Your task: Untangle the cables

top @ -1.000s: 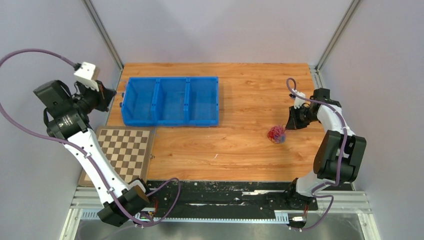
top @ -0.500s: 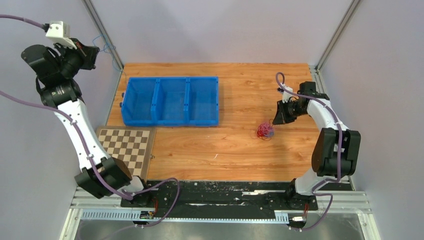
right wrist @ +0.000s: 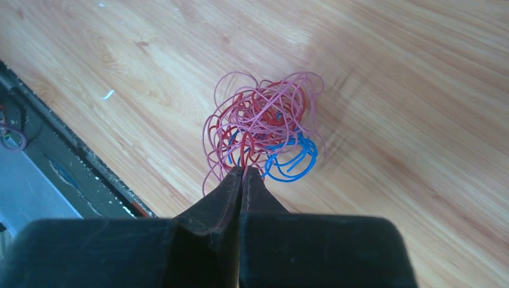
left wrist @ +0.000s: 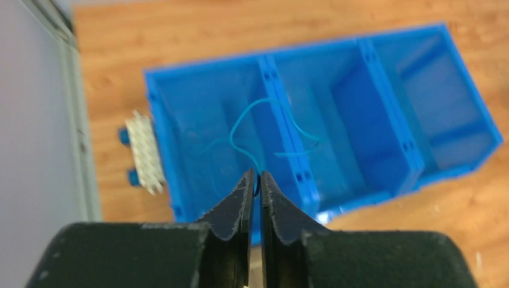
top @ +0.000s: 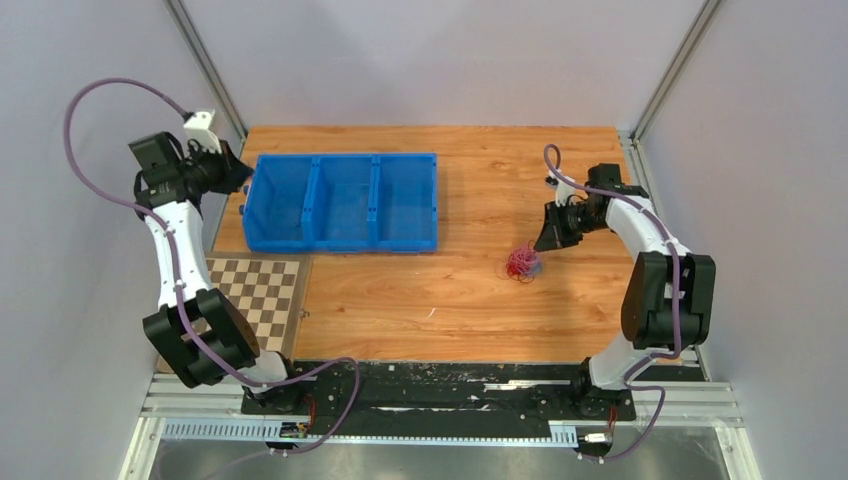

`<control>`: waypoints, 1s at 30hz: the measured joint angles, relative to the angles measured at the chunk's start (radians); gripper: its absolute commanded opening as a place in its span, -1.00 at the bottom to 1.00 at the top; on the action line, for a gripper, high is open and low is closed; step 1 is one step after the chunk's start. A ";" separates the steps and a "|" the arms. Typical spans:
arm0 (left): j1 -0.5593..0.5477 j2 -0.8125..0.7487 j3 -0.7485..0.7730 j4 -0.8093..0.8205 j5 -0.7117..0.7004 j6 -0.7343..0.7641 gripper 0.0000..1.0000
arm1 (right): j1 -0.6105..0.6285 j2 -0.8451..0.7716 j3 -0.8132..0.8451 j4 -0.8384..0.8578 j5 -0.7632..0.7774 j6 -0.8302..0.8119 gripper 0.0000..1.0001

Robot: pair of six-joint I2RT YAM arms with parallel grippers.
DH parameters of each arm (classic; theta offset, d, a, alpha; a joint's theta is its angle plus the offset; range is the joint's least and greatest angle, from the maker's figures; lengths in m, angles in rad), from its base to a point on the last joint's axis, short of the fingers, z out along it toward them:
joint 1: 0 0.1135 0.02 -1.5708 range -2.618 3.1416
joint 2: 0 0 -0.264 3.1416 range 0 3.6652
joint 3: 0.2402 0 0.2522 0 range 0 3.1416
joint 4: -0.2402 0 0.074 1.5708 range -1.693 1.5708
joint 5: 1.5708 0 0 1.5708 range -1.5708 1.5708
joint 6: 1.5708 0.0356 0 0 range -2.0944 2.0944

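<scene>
Pinches a lone teal cable (left wrist: 282, 107) between the pressed-together jaws of the left gripper (left wrist: 254, 177), dangling it above the left compartment of the blue bin (top: 345, 157), likely for dropping there, sorted apart. Clamps the right gripper (right wrist: 242, 171) tight on near-edge strands of the red-and-blue tangle (right wrist: 264, 123) hanging over the wooden table (right wrist: 420, 72), carrying it along.
</scene>
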 measured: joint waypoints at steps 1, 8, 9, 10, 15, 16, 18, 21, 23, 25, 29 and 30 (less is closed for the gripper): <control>-0.005 0.000 -0.022 -0.046 0.001 0.034 -0.20 | 0.015 0.000 0.000 -0.001 -0.012 0.002 -1.00; -0.024 -0.016 -0.026 -0.344 0.066 0.249 0.66 | 0.148 -0.004 0.007 -0.039 -0.140 -0.005 -0.56; -0.033 -0.026 -0.029 -0.369 0.071 0.268 0.66 | 0.171 -0.006 0.007 -0.045 -0.154 -0.010 -0.36; -0.048 -0.046 -0.041 -0.393 0.077 0.294 0.67 | 0.188 -0.006 0.007 -0.050 -0.160 -0.014 -0.25; -0.220 -0.226 -0.219 -0.411 0.122 0.337 0.60 | 0.213 -0.004 0.004 -0.074 -0.129 -0.052 0.15; -0.281 -0.268 -0.279 -0.385 0.135 0.316 0.56 | 0.209 -0.004 -0.002 -0.074 -0.120 -0.059 0.23; -0.395 -0.326 -0.390 -0.320 0.151 0.249 0.51 | 0.204 -0.004 -0.016 -0.079 -0.107 -0.066 0.29; -0.619 -0.348 -0.557 -0.152 0.149 0.090 0.45 | 0.201 -0.004 -0.039 -0.082 -0.096 -0.067 0.33; -0.758 -0.315 -0.630 -0.026 0.124 -0.017 0.43 | 0.201 -0.003 -0.045 -0.079 -0.097 -0.059 0.33; -0.879 -0.250 -0.667 0.103 0.090 -0.112 0.39 | 0.201 -0.001 -0.049 -0.062 -0.100 -0.044 0.31; -1.047 -0.046 -0.659 0.359 0.013 -0.254 0.33 | 0.201 0.045 -0.056 -0.013 -0.122 -0.005 0.21; -1.072 0.007 -0.647 0.405 -0.005 -0.283 0.33 | 0.201 0.066 -0.057 0.001 -0.130 0.008 0.18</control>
